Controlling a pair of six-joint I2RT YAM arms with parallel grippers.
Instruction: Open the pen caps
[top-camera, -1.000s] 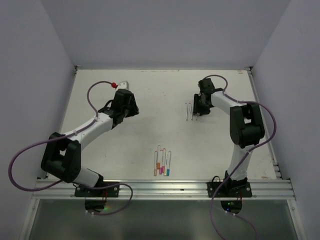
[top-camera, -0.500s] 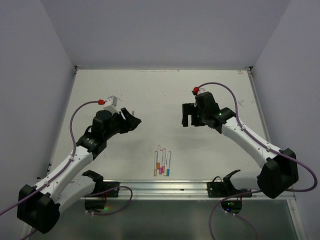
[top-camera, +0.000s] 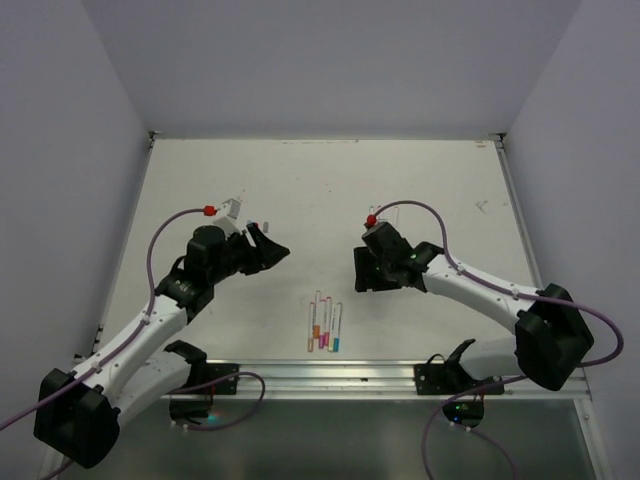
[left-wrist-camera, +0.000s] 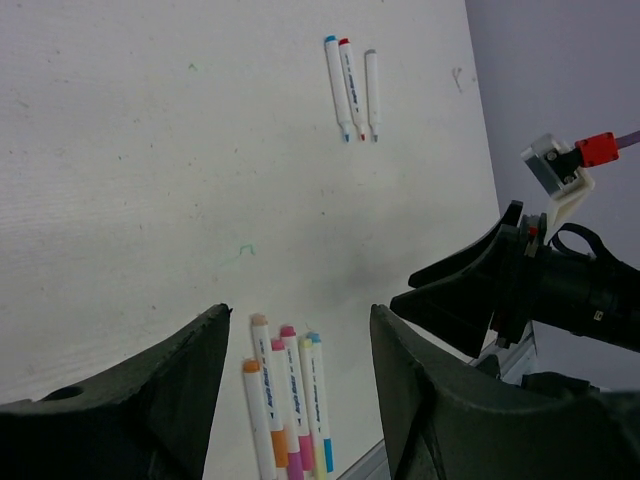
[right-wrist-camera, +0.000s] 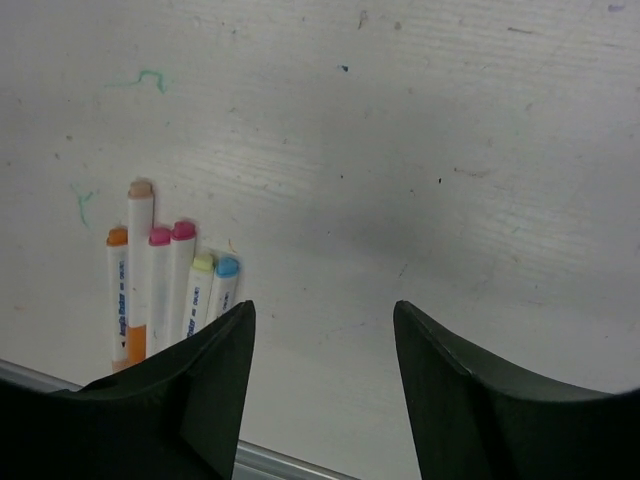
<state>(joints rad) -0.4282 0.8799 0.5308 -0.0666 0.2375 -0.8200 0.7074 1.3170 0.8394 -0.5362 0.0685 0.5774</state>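
Left gripper (top-camera: 277, 240) and right gripper (top-camera: 360, 272) both hang open and empty, either side of the pens (top-camera: 325, 325) bunched by the near edge. Caps (right-wrist-camera: 165, 238) there all look on, so that lot's left to do. Three other pens (left-wrist-camera: 352, 88) lie farther out, can't tell if capped.

Table (top-camera: 440, 180) looked white, matt, faintly grainy; green ink scribbles (right-wrist-camera: 150, 78) stained it just beyond pen cluster (right-wrist-camera: 165, 285). Pen cluster: smooth white plastic barrels with printed lettering; coloured pen caps (right-wrist-camera: 183, 231) were plastic with soft sheen. On left gripper (left-wrist-camera: 300, 315), fingers (left-wrist-camera: 170, 400) were black matt plastic, lightly textured; same on right gripper (right-wrist-camera: 320, 310). Rail (top-camera: 330, 372), just nearer than pen cluster, was bare ribbed metal, dull shine. Cables (top-camera: 158, 240) were purple, smooth, rubbery-looking.
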